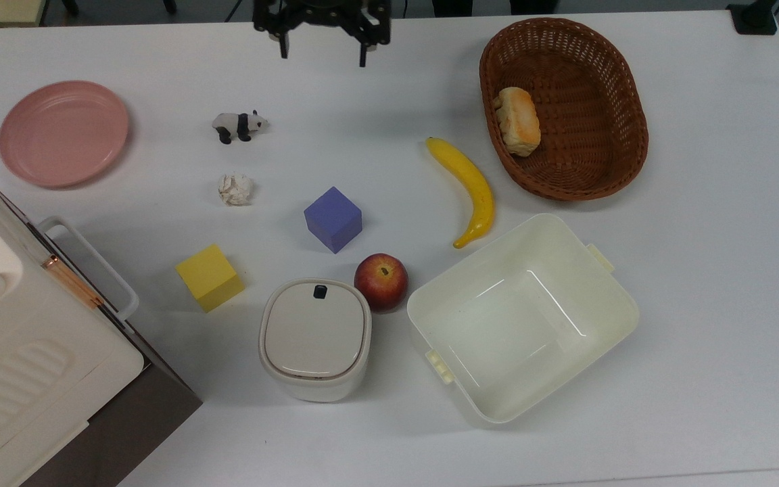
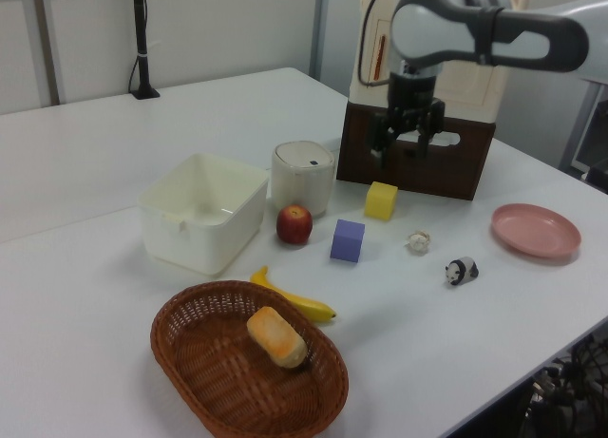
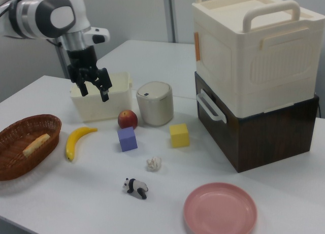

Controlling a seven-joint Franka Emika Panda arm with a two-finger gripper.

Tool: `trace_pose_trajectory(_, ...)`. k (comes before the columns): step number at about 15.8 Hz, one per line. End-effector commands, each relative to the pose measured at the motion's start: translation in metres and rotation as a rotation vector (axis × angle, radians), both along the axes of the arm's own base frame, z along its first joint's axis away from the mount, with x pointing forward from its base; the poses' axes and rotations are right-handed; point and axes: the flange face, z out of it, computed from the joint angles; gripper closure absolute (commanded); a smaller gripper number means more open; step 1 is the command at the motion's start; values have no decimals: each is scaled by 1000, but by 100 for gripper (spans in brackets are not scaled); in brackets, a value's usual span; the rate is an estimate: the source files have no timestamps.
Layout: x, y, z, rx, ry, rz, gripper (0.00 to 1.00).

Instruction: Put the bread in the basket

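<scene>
On the white table (image 1: 700, 270), the bread (image 1: 517, 121) lies in the basket (image 1: 623, 169); the fingers (image 1: 322, 53) hang spread, empty.

Lab setting: robot arm (image 2: 494, 39) over white table (image 1: 700, 270), toy props, partition walls behind.

Bright, even overhead light fills all three views, casting only soft, faint shadows on the white table (image 1: 700, 304), with mild glare inside the cream tub (image 1: 525, 318) and slight softness in the left view.
</scene>
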Motion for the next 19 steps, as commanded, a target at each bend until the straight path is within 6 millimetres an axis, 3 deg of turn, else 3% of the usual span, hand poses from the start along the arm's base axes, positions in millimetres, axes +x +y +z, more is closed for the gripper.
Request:
trace_pose_trajectory(1, -6, -19, 8, 69, 10, -66, 0)
trace_pose_trajectory(3, -5, -20, 5, 70, 18, -48, 0)
trace_pose_trajectory(7, -6, -50, 22, 101, 5, -26, 0)
trace_pose_trajectory(19, 2, -46, 16, 52, 19, 5, 0)
